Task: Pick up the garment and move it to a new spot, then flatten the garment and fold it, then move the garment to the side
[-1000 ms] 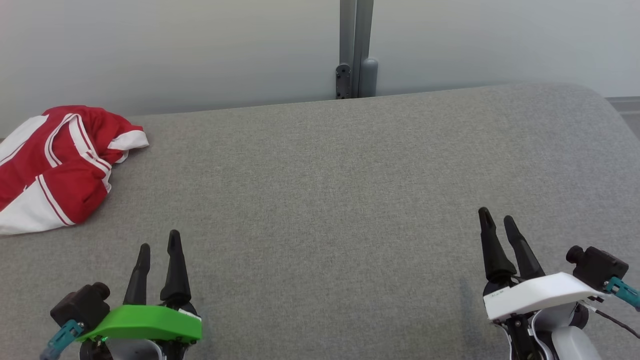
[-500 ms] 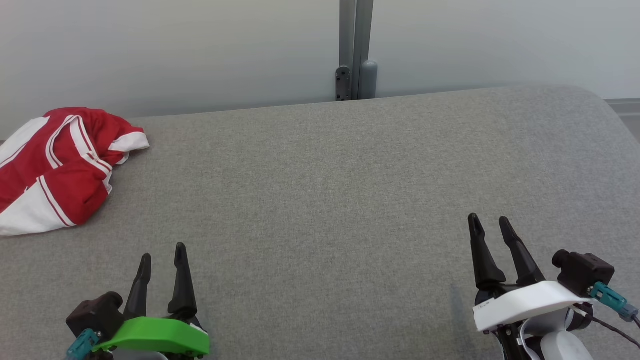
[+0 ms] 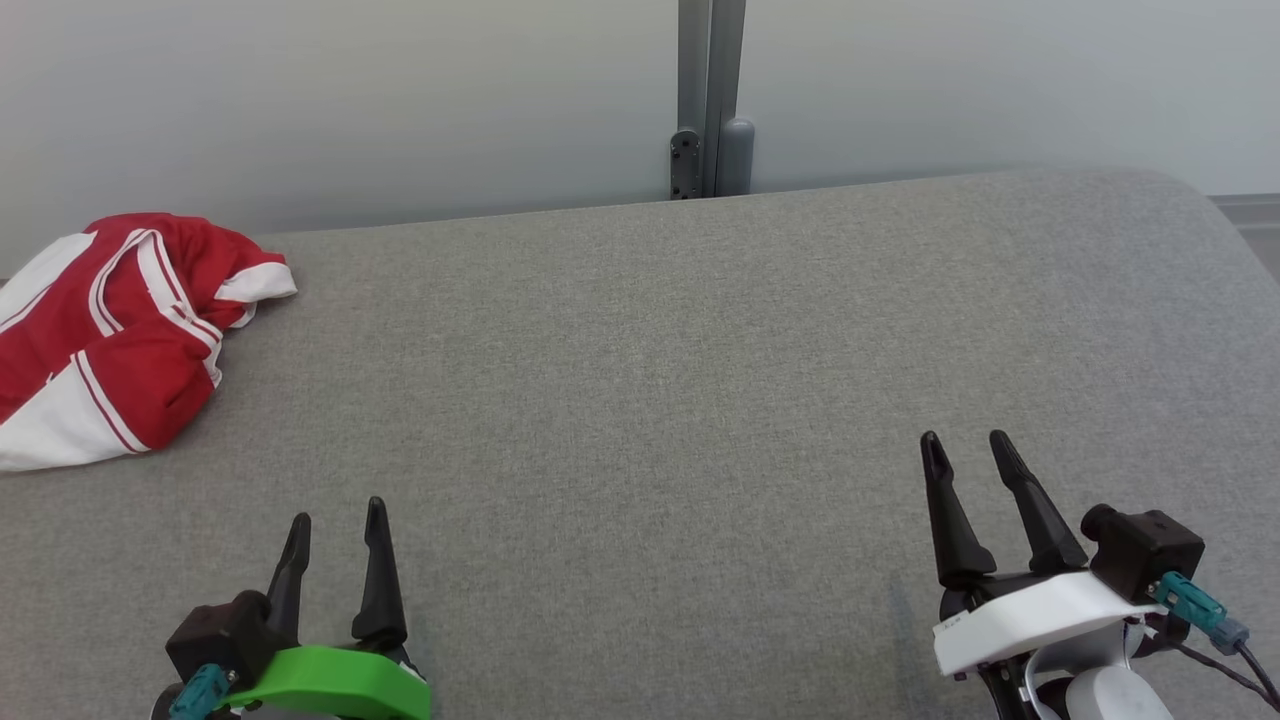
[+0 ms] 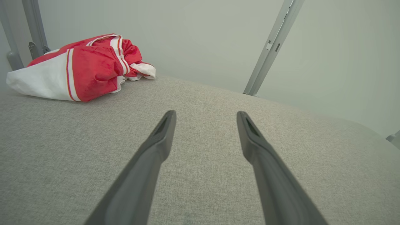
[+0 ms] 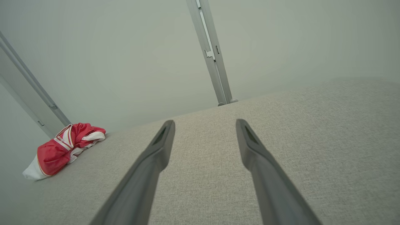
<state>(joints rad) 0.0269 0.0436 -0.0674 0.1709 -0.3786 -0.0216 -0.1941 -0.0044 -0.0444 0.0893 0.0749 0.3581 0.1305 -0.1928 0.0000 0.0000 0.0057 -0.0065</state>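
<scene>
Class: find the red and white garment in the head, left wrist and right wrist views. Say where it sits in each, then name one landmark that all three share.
Head view: the garment lies at the left edge, in the upper half, bunched on the grey padded surface.
Left wrist view: upper left, large and near.
Right wrist view: far left, just below the middle, small.
Shared landmark: the grey post at the surface's far edge, to the right of the garment in all three.

A crumpled red-and-white garment (image 3: 120, 335) lies bunched at the grey surface's far left edge.
</scene>
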